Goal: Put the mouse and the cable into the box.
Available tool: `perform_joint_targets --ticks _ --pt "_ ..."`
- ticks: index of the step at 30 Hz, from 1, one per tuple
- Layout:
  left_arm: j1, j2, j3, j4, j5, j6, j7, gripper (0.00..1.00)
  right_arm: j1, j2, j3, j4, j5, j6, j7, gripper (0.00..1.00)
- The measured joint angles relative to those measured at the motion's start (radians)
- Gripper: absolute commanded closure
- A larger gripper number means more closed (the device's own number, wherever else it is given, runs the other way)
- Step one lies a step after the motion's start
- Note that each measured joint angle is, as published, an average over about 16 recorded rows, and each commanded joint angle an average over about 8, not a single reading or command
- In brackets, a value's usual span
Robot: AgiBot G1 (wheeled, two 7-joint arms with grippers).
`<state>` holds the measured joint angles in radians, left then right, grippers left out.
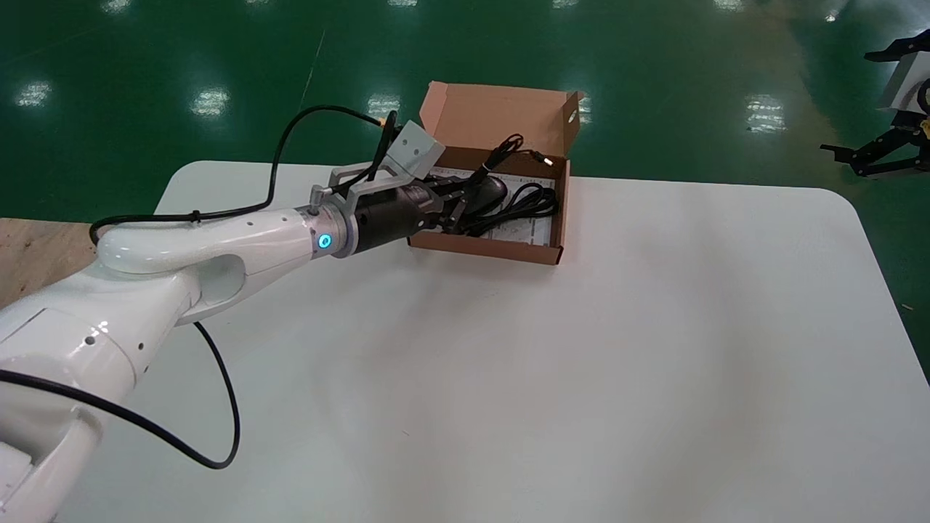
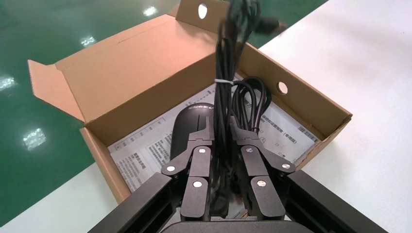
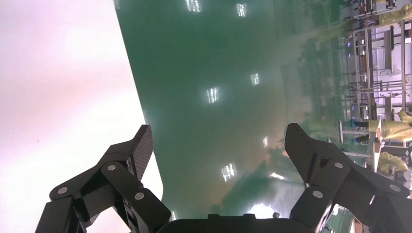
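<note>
Reaching over the box (image 1: pixel 494 249), the left pincer (image 1: pixel 458 205) clamps the cable (image 1: pixel 520 203); the right pincer (image 3: pixel 218 141) hangs splayed off-table.

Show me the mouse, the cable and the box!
mouse (image 2: pixel 187 131), left wrist view, its rounded black back
cable (image 2: pixel 223 104), left wrist view, the middle of the bundle
box (image 1: pixel 501 109), head view, inside of its open lid
</note>
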<state>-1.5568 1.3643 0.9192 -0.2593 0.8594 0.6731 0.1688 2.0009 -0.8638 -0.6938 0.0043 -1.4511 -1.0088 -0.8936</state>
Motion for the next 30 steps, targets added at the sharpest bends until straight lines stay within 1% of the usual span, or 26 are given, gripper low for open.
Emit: perform_joint_targets --ticks 9,15,21,30 --pt "0.002 -0.005 -0.007 -0.006 0.002 0.005 0.001 0.00 -0.006 0.000 0.002 0.007 0.004 -0.001 0.006 0.00" --pt "0.019 -0.032 -0.033 -0.044 -0.002 0.036 -0.010 0.00 -0.040 0.008 0.018 0.054 0.031 -0.016 0.045 0.00" --pt "0.055 -0.088 -0.080 -0.120 -0.011 0.097 -0.036 0.00 -0.108 0.027 0.048 0.148 0.084 -0.052 0.125 0.00" --pt "0.127 -0.199 -0.174 -0.271 -0.031 0.218 -0.090 0.00 -0.245 0.064 0.109 0.338 0.190 -0.124 0.285 0.00"
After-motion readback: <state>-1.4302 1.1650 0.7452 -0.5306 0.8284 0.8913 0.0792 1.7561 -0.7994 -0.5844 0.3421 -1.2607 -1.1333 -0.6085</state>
